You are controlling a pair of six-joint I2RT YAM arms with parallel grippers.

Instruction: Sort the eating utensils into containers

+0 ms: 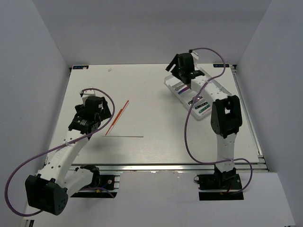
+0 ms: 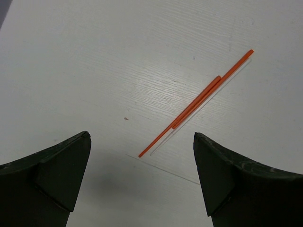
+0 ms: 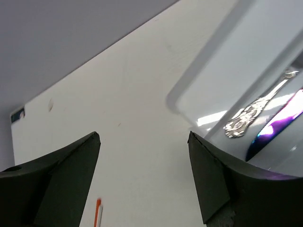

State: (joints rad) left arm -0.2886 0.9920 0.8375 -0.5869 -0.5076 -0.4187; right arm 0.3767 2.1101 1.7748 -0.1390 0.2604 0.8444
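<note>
Two thin red-orange sticks (image 1: 117,117) lie side by side on the table, with clear thin sticks (image 1: 124,135) beside and below them. In the left wrist view the orange sticks (image 2: 203,97) lie just ahead of my open left gripper (image 2: 142,137), and a clear stick (image 2: 163,168) runs between its fingers. Nothing is held by the left gripper (image 1: 100,109). The white tray (image 1: 222,87) at the right holds several utensils. My right gripper (image 1: 180,75) hovers open and empty over the tray's far-left corner (image 3: 189,94). A silver ornate handle (image 3: 246,118) and an iridescent purple utensil (image 3: 279,123) lie in the tray.
White walls close in the table on the left, back and right. The right arm's upright link (image 1: 226,118) stands just in front of the tray. An orange stick tip (image 3: 98,213) shows low in the right wrist view.
</note>
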